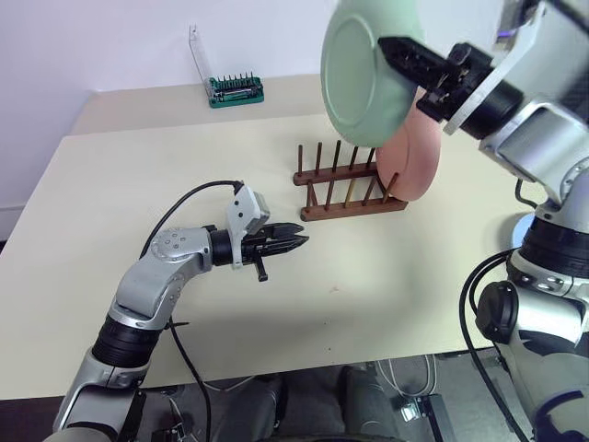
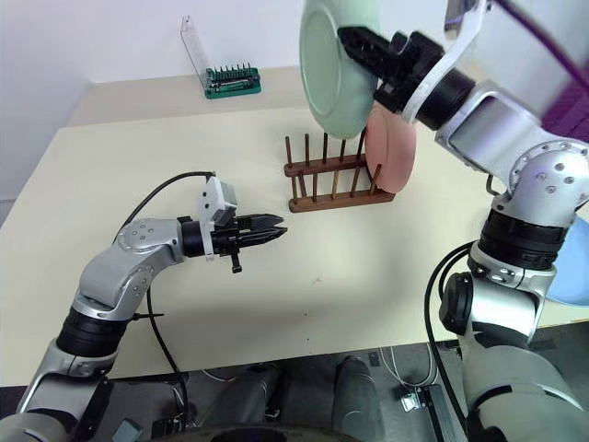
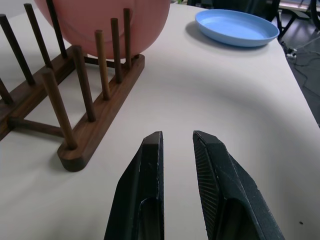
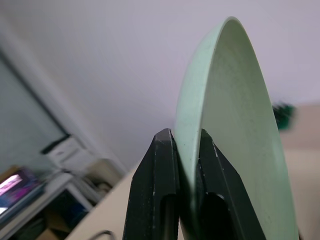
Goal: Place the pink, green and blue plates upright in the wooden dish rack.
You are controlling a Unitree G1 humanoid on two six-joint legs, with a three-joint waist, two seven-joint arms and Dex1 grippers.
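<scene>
My right gripper (image 1: 390, 48) is shut on the rim of the green plate (image 1: 362, 75), holding it on edge in the air above the wooden dish rack (image 1: 350, 190). In the right wrist view both fingers (image 4: 159, 165) pinch the green plate's edge (image 4: 235, 125). The pink plate (image 1: 414, 162) stands upright at the rack's right end, between its pegs (image 3: 116, 50). The blue plate (image 3: 235, 27) lies flat on the table to the right of the rack. My left gripper (image 1: 299, 242) hovers low over the table left of the rack, pointing at it, fingers close together with nothing between them.
A green screwdriver-bit holder (image 1: 236, 89) with its clear lid raised stands at the table's far edge. The rack's left slots are free. Bare beige tabletop (image 1: 368, 285) lies in front of the rack, with the table's front edge near me.
</scene>
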